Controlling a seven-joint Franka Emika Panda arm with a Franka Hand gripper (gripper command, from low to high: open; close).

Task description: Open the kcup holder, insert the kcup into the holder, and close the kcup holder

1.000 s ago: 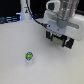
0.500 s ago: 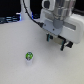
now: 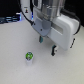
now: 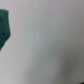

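**Kcup alone on the table, arm up at the far side**

Nearest to me in the exterior view I see the kcup point(image 3: 29, 57), a small round pod with a green-and-blue top and a pale body, standing on the white table point(image 3: 15, 45). Nothing touches it; it sits by itself in the near part of the table, toward the exterior view's left of centre.

Farther back and toward the exterior view's right, a short dark finger point(image 3: 54, 49) hangs down just above the table, well apart from the kcup. A second dark tip shows nearer the middle, below the arm's body. I take these for the gripper point(image 3: 47, 45), its two tips standing apart with nothing between them, so I read it as spread and empty, though the picture is blurred.

Above them sits the arm point(image 3: 50, 15), a grey-and-white mass with a grey patch at its lower middle, filling the upper centre and right.

Behind the arm, at the top left edge, I make out dark shapes; I cannot tell whether the holder is among them.

My wrist view gives only pale blurred table point(image 4: 50, 45) and a dark teal shape point(image 4: 4, 27) at one edge, too soft to identify.
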